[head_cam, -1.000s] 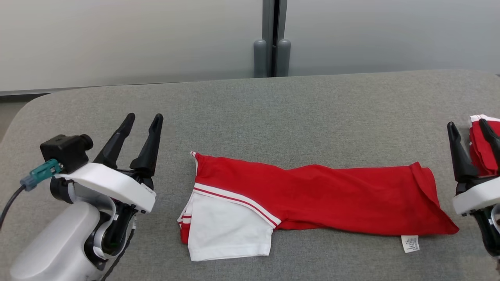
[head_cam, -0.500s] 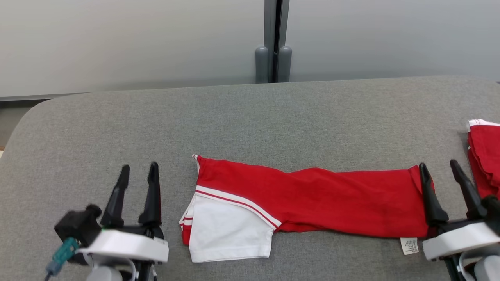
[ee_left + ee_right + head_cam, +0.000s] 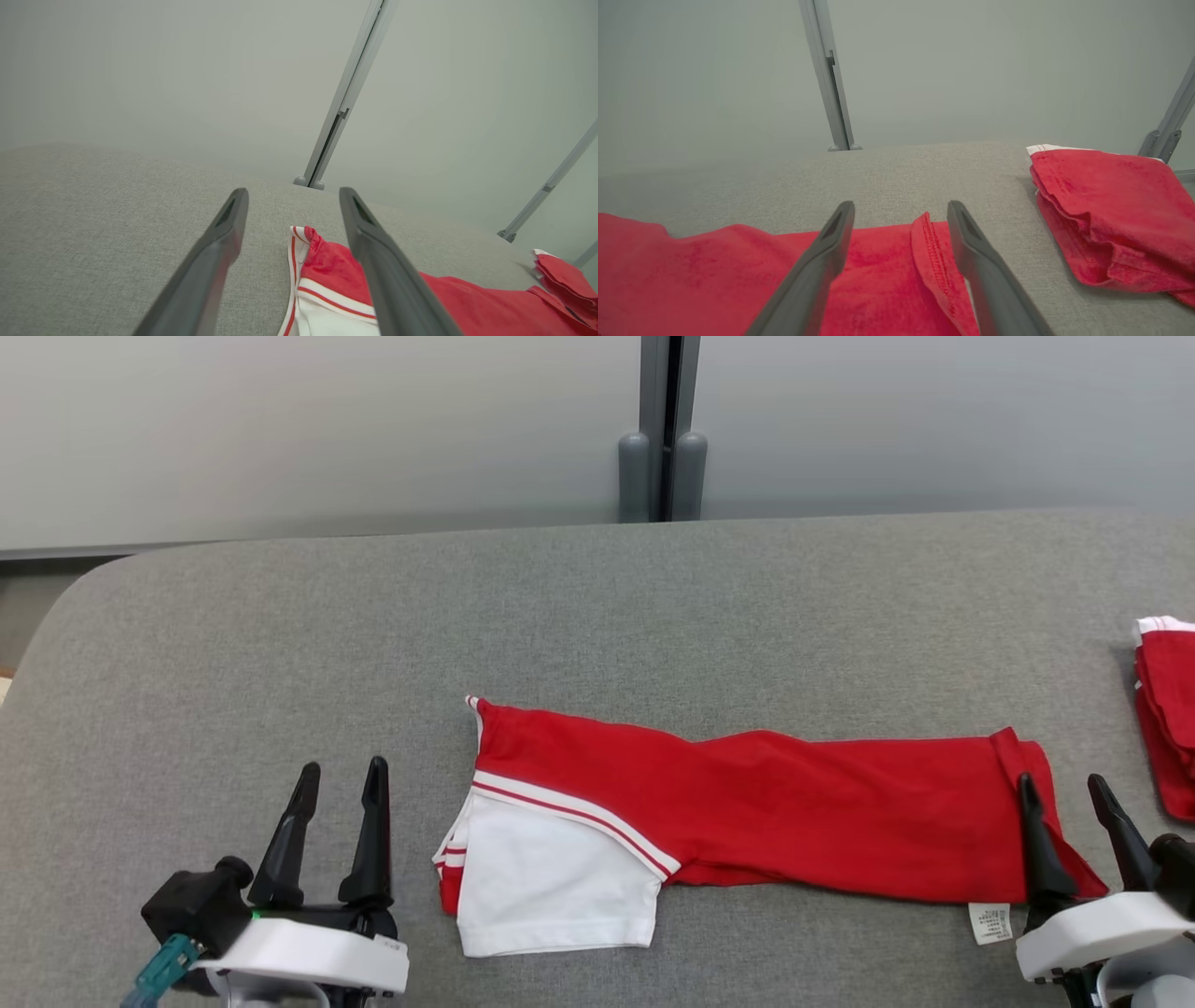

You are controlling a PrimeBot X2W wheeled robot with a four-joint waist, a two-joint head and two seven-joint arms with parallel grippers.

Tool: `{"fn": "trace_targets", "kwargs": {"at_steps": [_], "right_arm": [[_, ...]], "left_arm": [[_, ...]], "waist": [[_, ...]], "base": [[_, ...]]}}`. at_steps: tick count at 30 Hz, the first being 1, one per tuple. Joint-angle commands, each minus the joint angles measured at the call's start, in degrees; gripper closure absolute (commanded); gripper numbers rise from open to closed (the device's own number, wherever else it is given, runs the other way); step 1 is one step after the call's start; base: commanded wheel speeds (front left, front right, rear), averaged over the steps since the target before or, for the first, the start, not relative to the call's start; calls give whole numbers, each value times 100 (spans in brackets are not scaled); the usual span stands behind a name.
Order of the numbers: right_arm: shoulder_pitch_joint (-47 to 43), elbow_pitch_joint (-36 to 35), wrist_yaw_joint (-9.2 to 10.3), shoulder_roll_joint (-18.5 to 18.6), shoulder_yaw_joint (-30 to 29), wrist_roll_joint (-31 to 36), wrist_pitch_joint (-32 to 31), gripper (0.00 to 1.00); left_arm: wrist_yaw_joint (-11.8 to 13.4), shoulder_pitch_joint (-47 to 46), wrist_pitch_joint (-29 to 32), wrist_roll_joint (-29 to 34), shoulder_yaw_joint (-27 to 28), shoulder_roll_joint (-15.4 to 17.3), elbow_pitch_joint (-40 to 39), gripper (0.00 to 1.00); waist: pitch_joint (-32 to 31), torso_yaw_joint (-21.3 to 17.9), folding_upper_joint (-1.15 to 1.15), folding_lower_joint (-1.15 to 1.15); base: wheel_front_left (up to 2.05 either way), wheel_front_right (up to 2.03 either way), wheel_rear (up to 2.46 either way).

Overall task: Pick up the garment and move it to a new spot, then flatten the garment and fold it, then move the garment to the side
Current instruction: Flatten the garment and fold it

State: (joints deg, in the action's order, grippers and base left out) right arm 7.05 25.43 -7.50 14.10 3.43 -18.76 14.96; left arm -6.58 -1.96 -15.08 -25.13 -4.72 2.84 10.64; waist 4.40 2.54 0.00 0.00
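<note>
The garment is a red shirt with a white sleeve and white-red stripes, folded into a long strip across the grey table. It also shows in the left wrist view and the right wrist view. My left gripper stands open near the table's front, just left of the white sleeve end and apart from it. My right gripper is open at the strip's right end, its fingers above the hemmed edge. Neither gripper holds anything.
A stack of folded red cloth lies at the table's right edge, close to my right gripper, seen also in the right wrist view. A grey wall with a vertical post stands behind the table. A white care label sticks out at the garment's front right.
Both grippers have drawn back toward the table's front edge, staying open. The right one has shifted left from the folded stack to the garment's right end. The camera has shifted slightly.
</note>
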Motion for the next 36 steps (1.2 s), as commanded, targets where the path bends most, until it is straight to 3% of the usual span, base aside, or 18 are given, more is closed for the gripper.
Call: {"fn": "trace_targets", "kwargs": {"at_steps": [1, 11, 18, 26, 27, 28, 29, 30, 36], "right_arm": [[168, 271, 2, 29, -34, -36, 30, 0], [798, 1709, 2, 96, -284, -89, 30, 0], [1060, 2244, 2, -1, -648, -345, 30, 0], [1216, 2705, 0, -117, -215, -934, -29, 0], [1226, 2725, 0, -123, -130, -1035, -73, 4], [1232, 2733, 0, -108, -51, -1133, -103, 53], [1232, 2740, 0, -84, 22, -1209, -109, 82], [1228, 2739, 0, -57, 103, -1289, -117, 100], [1259, 2706, 7, 223, 388, -1656, -57, 100]], "left_arm": [[-38, -175, -6, -18, -38, 18, 26, 0], [-69, -394, -7, -89, -238, 18, 220, 0], [-89, -524, -8, -112, -353, 18, 261, 0], [-89, -567, -8, -117, -450, 18, 298, 0], [-90, -565, -8, -119, -453, 17, 302, 0], [-91, -565, -7, -124, -459, 17, 311, 0], [-91, -565, -8, -129, -460, 18, 318, 0], [-92, -565, -7, -133, -462, 18, 327, 0], [-95, -558, -8, -176, -488, 17, 373, 0]], "waist": [[115, 57, 0, 0], [439, 247, 0, 0], [554, 368, 0, 0], [594, 390, 0, 0], [593, 387, 0, 0], [589, 385, 0, 0], [583, 383, 0, 0], [575, 382, 0, 0], [517, 376, 0, 0]], "base": [[0, 0, 0], [0, 0, 0], [0, 0, 0], [0, 0, 0], [0, 0, 0], [0, 0, 0], [0, 0, 0], [0, 0, 0], [0, 0, 0]]}}
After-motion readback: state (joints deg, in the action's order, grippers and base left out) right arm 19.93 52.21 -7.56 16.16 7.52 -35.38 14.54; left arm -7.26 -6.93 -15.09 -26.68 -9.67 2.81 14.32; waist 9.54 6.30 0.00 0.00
